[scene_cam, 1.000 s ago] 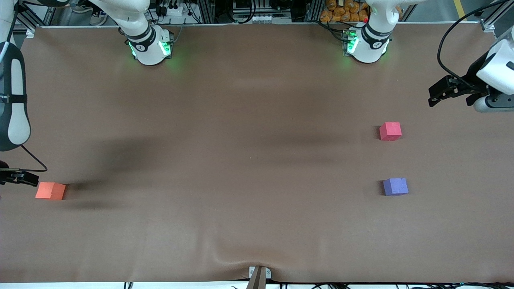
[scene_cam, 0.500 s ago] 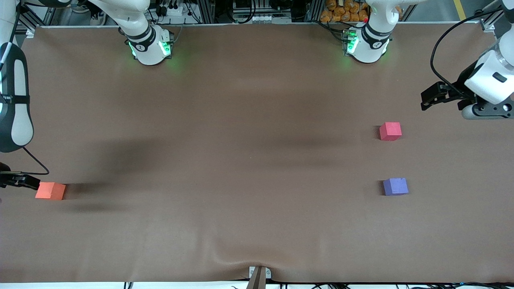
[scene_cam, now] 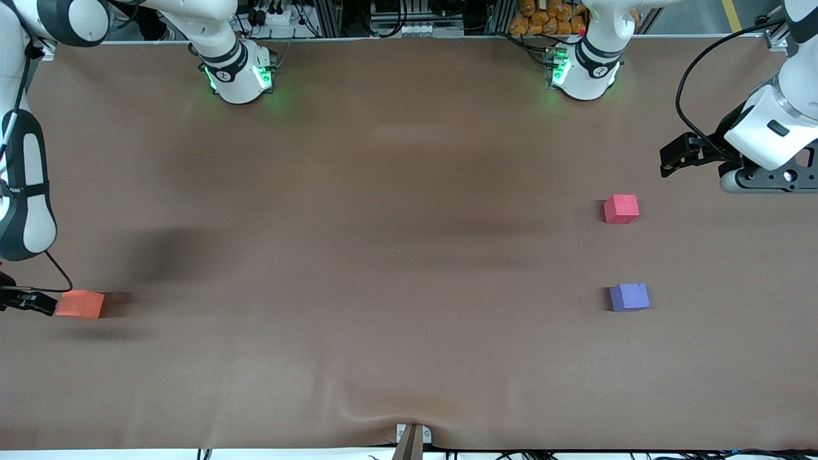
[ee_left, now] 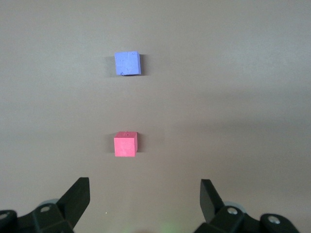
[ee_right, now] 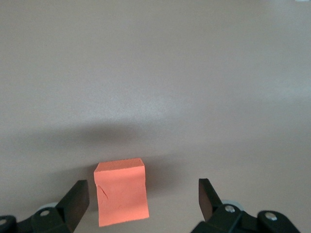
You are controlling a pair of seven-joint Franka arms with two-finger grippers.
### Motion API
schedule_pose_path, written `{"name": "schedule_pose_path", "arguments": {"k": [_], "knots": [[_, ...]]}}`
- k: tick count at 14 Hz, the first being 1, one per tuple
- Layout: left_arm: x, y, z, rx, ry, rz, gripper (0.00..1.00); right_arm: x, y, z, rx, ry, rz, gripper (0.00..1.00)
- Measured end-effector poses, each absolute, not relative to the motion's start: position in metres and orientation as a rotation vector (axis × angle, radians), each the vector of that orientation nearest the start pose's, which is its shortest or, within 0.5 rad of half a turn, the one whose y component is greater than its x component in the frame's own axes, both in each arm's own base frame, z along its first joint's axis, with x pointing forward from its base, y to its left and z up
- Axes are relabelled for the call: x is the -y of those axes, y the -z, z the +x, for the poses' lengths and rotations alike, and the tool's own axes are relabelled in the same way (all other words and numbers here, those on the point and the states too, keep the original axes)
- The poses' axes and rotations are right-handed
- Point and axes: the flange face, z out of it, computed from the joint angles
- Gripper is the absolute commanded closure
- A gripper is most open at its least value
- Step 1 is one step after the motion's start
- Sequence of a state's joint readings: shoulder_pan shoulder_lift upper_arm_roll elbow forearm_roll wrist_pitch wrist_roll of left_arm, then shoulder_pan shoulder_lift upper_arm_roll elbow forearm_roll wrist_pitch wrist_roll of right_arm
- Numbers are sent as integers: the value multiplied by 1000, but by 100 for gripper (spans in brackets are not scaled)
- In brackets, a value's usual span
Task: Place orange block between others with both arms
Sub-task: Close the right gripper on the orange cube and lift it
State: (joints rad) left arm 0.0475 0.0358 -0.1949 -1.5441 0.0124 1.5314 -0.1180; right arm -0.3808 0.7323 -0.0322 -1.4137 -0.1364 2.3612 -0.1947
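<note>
Front view: the orange block point(scene_cam: 80, 304) lies on the brown table point(scene_cam: 383, 255) at the right arm's end, well apart from the other two cubes. The right gripper point(scene_cam: 29, 300) sits at the frame edge just beside the block; contact cannot be judged here. The red-pink cube point(scene_cam: 621, 209) and the purple cube point(scene_cam: 629, 297) rest toward the left arm's end, the purple one nearer to the camera, with bare table between them. The left gripper point(scene_cam: 677, 156) is up in the air over the table at that end, apart from the red-pink cube.

Left wrist view: the left gripper point(ee_left: 145, 199) has its fingers point(ee_left: 77, 194) spread wide and holding nothing. The red-pink cube point(ee_left: 126, 144) and the purple cube point(ee_left: 128, 63) both show on the table (well separated).

Right wrist view: the right gripper point(ee_right: 143, 199) is spread wide, its fingers point(ee_right: 77, 196) clear of the orange block point(ee_right: 121, 191), which lies between them, closer to one finger (not gripped).
</note>
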Motion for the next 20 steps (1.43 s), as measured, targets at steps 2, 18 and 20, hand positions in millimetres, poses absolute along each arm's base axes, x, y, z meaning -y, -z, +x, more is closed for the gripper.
{"name": "schedule_pose_path", "arguments": {"k": [2, 18, 20], "knots": [[79, -613, 556, -45, -72, -3129, 0, 297, -275, 687, -168, 281, -3235, 0], [84, -607, 559, -59, -81, -3130, 0, 304, -196, 675, 187, 121, -3195, 100], [84, -607, 559, -61, -81, -3130, 0, 296, -209, 684, 216, 145, -3186, 100]]}}
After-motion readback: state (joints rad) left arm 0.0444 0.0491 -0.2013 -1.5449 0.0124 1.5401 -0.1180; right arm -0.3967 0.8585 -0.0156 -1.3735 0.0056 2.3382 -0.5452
